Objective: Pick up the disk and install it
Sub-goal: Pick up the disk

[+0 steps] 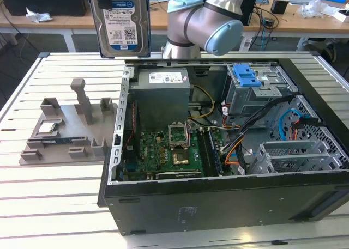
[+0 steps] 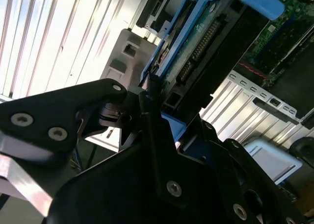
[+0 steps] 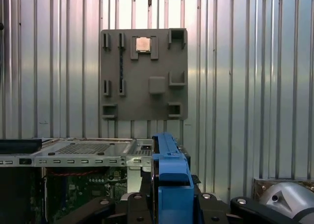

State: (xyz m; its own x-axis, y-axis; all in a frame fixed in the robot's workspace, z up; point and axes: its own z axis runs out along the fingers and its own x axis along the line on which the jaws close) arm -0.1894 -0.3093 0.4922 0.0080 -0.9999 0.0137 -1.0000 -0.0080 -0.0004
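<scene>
The disk (image 1: 121, 23) hangs upright high above the table, its white-and-blue label facing the exterior view and its sides edged by the blue carrier frame. It is over the far corner of the open computer case (image 1: 218, 205) on the exterior view's left. In the second wrist view my gripper (image 2: 156, 94) is shut on the disk (image 2: 206, 37), with black fingers (image 2: 147, 121) clamped on its blue-framed edge. The first wrist view looks down along the disk's blue frame (image 3: 169, 175) between the finger bases.
Inside the case are a grey power supply (image 1: 162, 91), the motherboard (image 1: 169, 151), and a grey drive cage with a blue latch piece (image 1: 245, 74). A grey fixture plate (image 1: 65, 132) holding small parts lies on the slatted metal table (image 1: 54, 205). The arm (image 1: 207, 25) stands behind the case.
</scene>
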